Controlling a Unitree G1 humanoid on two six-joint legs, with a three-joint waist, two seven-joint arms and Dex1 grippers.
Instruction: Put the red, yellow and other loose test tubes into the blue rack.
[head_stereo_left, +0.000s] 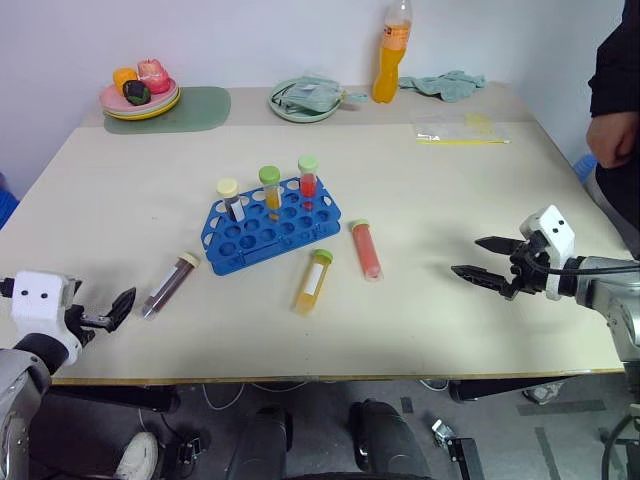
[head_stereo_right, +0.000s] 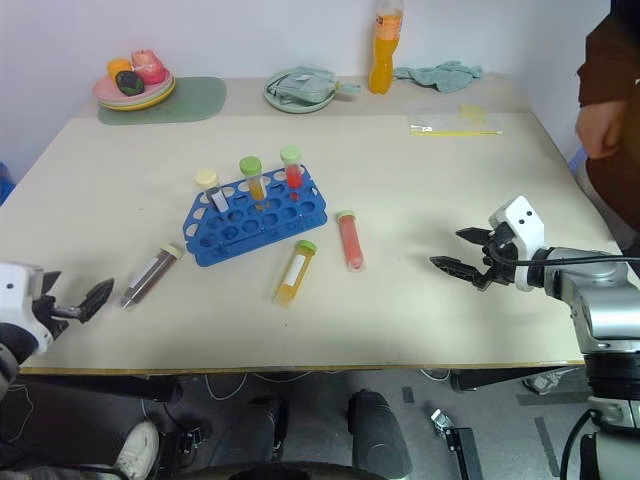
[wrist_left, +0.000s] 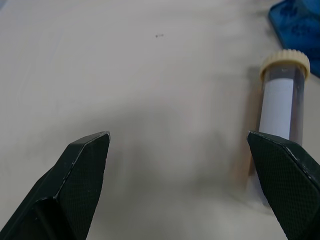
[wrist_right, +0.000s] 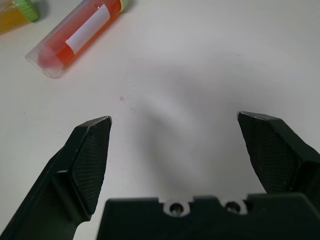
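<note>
The blue rack (head_stereo_left: 250, 236) stands mid-table with three capped tubes upright in its back row. Three loose tubes lie on the table around it: a red tube (head_stereo_left: 366, 250) to its right, a yellow tube (head_stereo_left: 312, 282) in front, and a dark tube with a cream cap (head_stereo_left: 170, 284) to its left. My left gripper (wrist_left: 177, 137) hovers open at the table's near left edge, and the dark tube (wrist_left: 282, 100) lies just ahead beside one finger. To the right of the red tube (wrist_right: 75, 37) my right gripper (head_stereo_left: 467, 256) is open, pointing toward it, with nothing between its fingers.
Along the far edge sit a plate of toy food (head_stereo_left: 140, 100) on a green mat (head_stereo_left: 195, 108), a green dish with a cloth (head_stereo_left: 305, 100), an orange bottle (head_stereo_left: 392, 55), a teal cloth (head_stereo_left: 445, 85) and a plastic bag (head_stereo_left: 460, 130). A person (head_stereo_left: 615, 100) stands at the right edge.
</note>
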